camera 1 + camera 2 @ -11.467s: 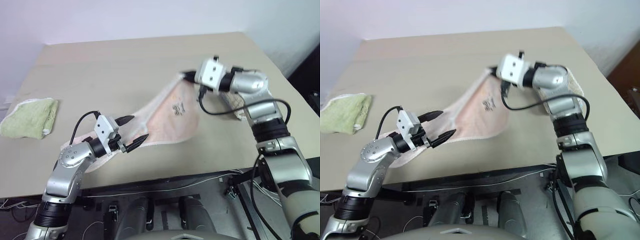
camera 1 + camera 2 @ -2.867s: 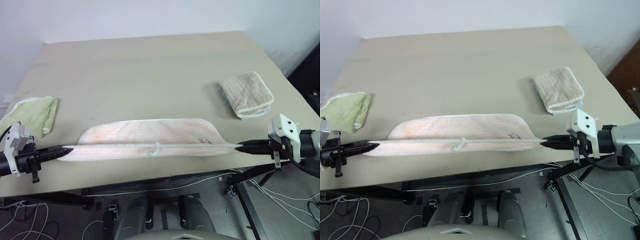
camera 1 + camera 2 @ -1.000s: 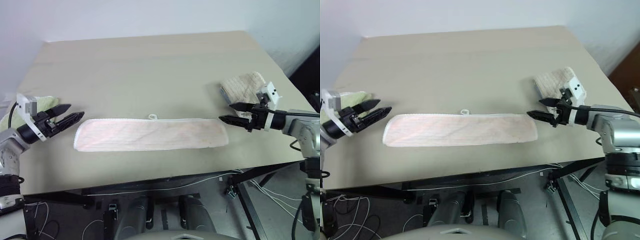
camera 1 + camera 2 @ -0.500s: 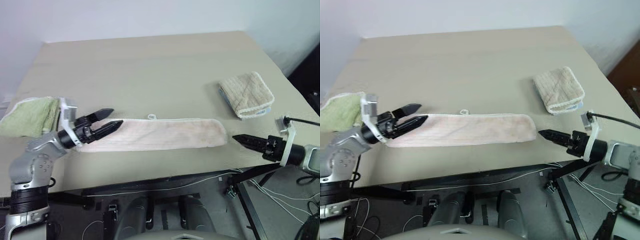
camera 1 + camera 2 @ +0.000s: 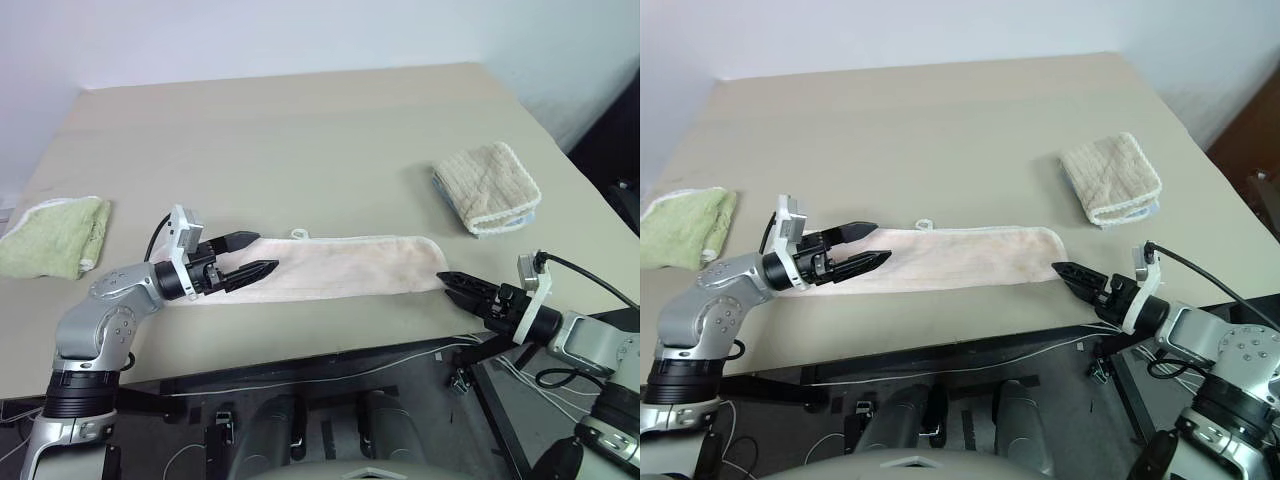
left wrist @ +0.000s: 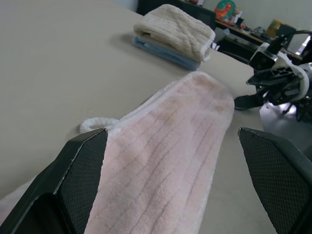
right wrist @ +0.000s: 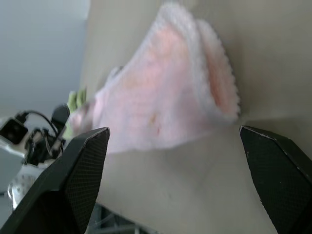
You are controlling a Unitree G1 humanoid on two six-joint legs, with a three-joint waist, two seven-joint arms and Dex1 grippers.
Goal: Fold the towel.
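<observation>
The towel (image 5: 330, 266) is laid as a long strip near the table (image 5: 300, 130) front edge. The left gripper (image 5: 252, 255) and right gripper (image 5: 458, 285) are held spread at its ends; probably a crosswise fold is prepared, so an end must be pinched.

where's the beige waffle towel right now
The beige waffle towel sits folded on the table's right side, beyond the pink towel's right end.

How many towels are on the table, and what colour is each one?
Pink towel: 1
Green towel: 1
Beige towel: 1
Blue towel: 1
Total: 4 towels
</observation>
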